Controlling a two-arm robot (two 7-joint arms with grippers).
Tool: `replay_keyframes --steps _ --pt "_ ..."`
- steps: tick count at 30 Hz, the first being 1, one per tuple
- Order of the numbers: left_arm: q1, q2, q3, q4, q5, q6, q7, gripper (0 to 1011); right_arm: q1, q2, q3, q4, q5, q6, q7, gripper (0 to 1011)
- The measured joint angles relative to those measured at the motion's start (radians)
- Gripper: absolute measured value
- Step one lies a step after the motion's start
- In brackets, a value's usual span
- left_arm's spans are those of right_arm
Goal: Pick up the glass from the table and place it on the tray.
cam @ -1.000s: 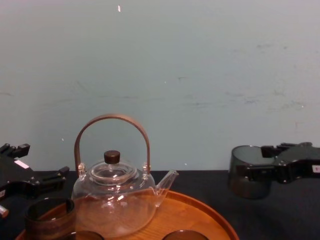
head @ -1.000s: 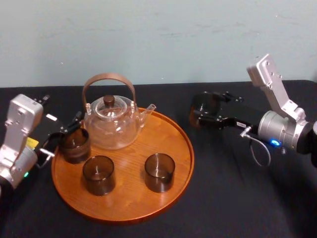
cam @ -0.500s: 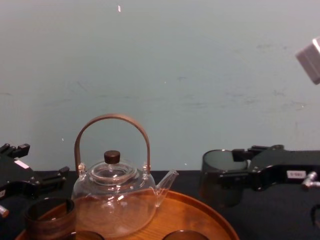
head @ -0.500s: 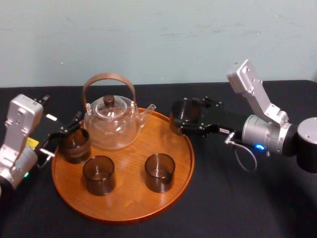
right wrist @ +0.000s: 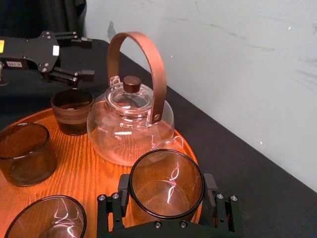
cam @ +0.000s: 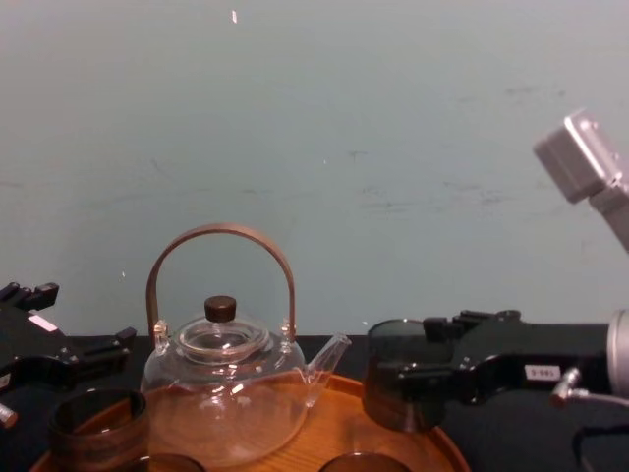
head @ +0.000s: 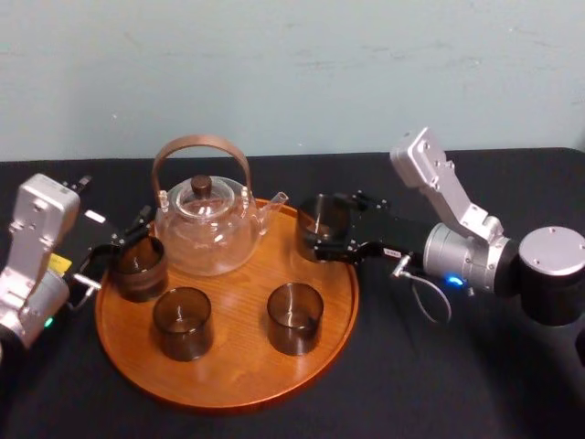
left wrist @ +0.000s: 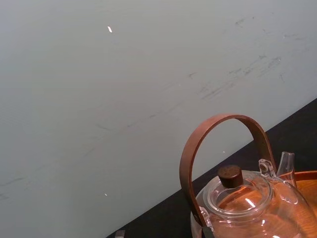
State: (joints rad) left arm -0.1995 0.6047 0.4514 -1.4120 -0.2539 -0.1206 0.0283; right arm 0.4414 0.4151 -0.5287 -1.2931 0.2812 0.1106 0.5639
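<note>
My right gripper (head: 320,229) is shut on a dark smoked glass (head: 322,218), with one finger on each side of it (right wrist: 166,184). The glass stays upright over the back right part of the round orange-brown tray (head: 239,361), just right of the teapot's spout. From the side, the glass (cam: 393,385) appears about level with the tray's rim, and I cannot tell whether it touches the wood. My left gripper (head: 123,242) stands open and still at the tray's left edge, beside another glass (head: 139,267).
On the tray stand a clear glass teapot (head: 206,224) with a brown arched handle and three dark glasses, at left, front left (head: 182,322) and front middle (head: 294,317). Black cloth covers the table (head: 439,366). A pale wall runs behind.
My right gripper has carried the glass leftward from above the bare table to over the tray's right rim near the teapot spout. The left arm has not moved.
</note>
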Motion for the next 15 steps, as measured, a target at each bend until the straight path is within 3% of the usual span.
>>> replay_keyframes --steps 15 --pt "0.0 0.0 0.0 0.0 0.0 0.0 0.0 1001 0.024 -0.047 -0.022 0.105 -0.001 -0.087 0.036 904"
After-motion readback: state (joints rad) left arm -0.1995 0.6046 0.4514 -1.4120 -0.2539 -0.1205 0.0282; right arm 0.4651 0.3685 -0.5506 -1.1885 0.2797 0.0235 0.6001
